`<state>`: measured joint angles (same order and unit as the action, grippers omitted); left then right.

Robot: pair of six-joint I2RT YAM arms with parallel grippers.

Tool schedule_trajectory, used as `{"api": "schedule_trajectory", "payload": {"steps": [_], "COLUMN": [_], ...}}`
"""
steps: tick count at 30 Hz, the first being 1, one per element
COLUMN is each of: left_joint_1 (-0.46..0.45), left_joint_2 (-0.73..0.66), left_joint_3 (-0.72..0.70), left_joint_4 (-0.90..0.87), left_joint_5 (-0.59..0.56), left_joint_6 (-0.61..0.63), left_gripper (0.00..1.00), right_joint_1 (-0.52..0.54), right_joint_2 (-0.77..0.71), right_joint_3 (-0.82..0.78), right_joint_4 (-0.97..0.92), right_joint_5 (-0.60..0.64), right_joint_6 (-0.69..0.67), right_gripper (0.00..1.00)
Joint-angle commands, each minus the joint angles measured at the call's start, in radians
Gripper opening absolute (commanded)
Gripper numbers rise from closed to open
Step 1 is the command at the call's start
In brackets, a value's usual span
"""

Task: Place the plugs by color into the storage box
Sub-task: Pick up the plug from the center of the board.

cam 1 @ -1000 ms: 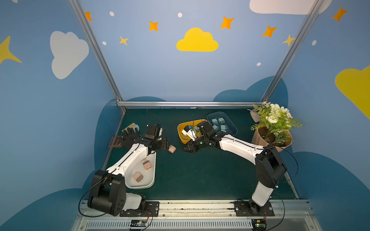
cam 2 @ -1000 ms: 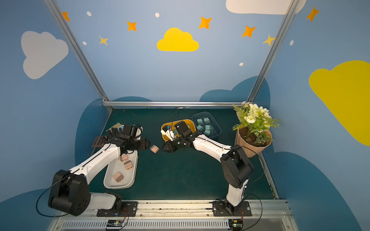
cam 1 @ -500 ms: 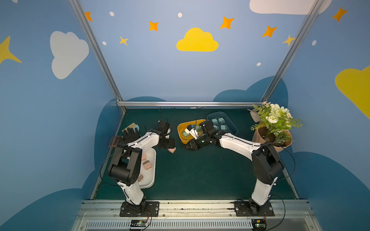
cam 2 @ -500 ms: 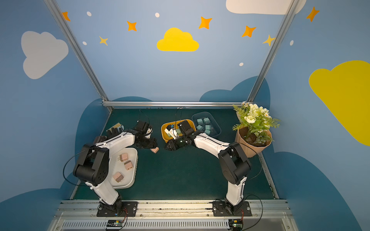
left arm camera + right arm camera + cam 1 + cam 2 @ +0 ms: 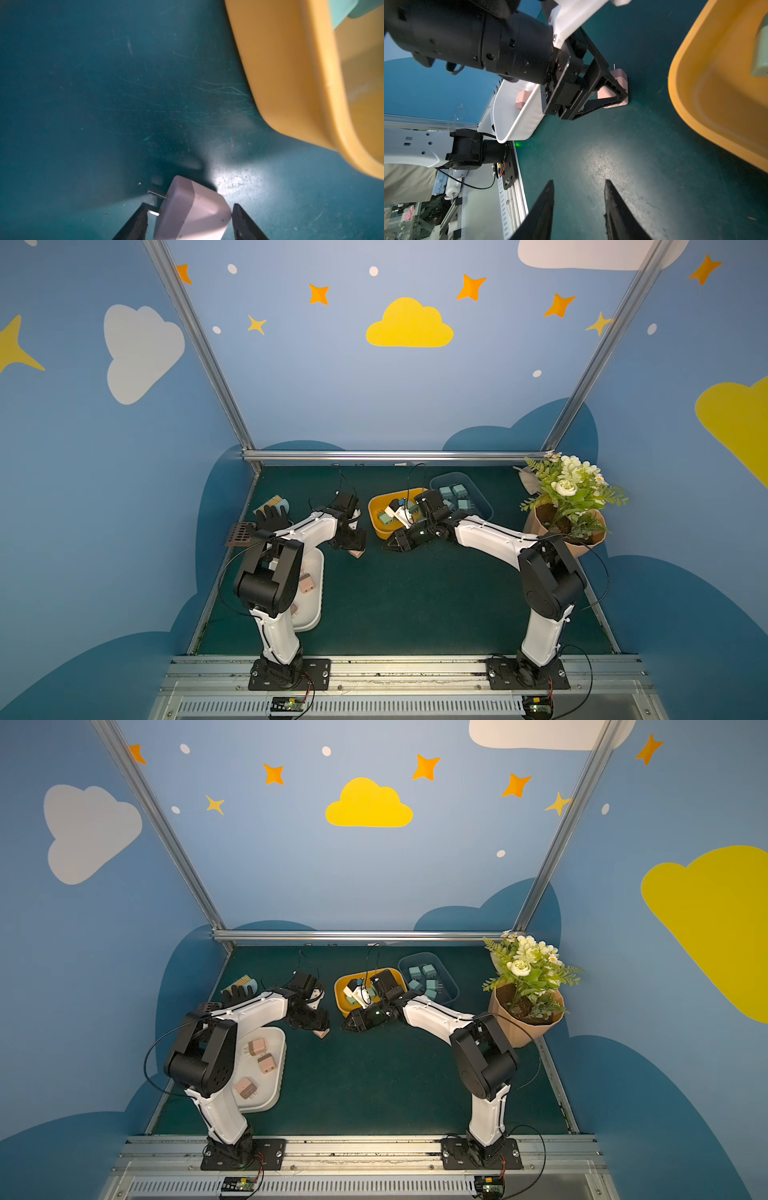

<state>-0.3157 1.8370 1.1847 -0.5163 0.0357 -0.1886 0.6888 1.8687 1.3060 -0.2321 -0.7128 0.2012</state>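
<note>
Pink plug (image 5: 191,209) sits between left gripper's (image 5: 189,204) parted jaws, prongs toward one jaw; right gripper (image 5: 579,180) empty, ajar, farther off.

Blue walls (image 5: 332,385), yellow cloud (image 5: 409,325), orange stars (image 5: 319,294); aluminium frame rail (image 5: 395,455); dark green floor (image 5: 415,605); potted flowers (image 5: 569,497) in corner.

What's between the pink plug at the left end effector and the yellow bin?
Only bare green mat. The left wrist view shows the stretch from the pink plug to the yellow bin with nothing on it.
</note>
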Motion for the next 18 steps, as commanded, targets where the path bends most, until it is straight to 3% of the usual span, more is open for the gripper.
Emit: {"api": "schedule_trajectory", "payload": {"steps": [1,6,18], "left_joint_1": [-0.007,-0.016,-0.038], "left_joint_2": [0.024,0.015,0.003], "left_joint_3": [0.018,0.015,0.012], "left_joint_4": [-0.043,-0.050,-0.066], "left_joint_5": [0.013,-0.008,-0.054], "left_joint_6": [-0.002,-0.003,0.025], "left_gripper": [0.65,0.68,0.64], "right_joint_1": [0.007,0.016,0.048], "right_joint_2": [0.019,0.017,-0.006], "right_joint_3": [0.033,0.046,0.064], "right_joint_4": [0.003,-0.012,-0.048], "right_joint_5": [-0.029,-0.029,-0.016], "right_joint_6": [0.009,0.001,-0.006], "right_gripper": [0.40,0.40,0.38]}}
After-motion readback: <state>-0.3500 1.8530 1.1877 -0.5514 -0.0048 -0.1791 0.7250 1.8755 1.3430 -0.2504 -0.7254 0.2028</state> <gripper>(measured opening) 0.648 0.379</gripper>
